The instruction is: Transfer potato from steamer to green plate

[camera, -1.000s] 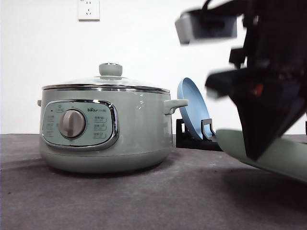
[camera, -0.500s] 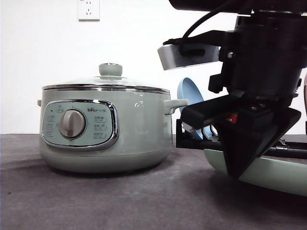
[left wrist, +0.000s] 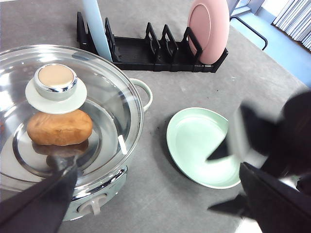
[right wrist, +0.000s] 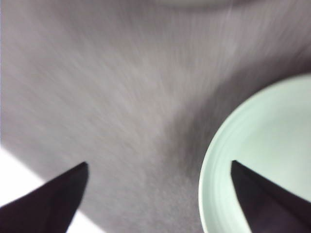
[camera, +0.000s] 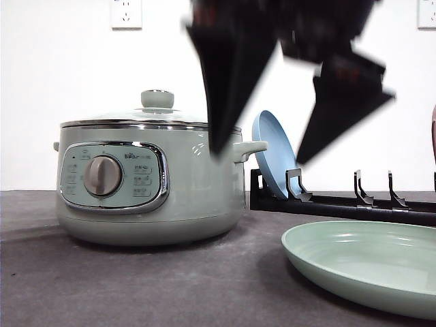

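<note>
Glass lid closed over the rough orange-brown potato inside the sage-green steamer, pale mint-green plate empty on the grey surface, right end effector spread, left also spread; reaching in unlidded would strike glass.

Steamer is standing upright at left, glass lid closed. Potato, orange-brown, is lying inside it beneath the lid. Green plate is lying flat, empty, at near right.
</note>
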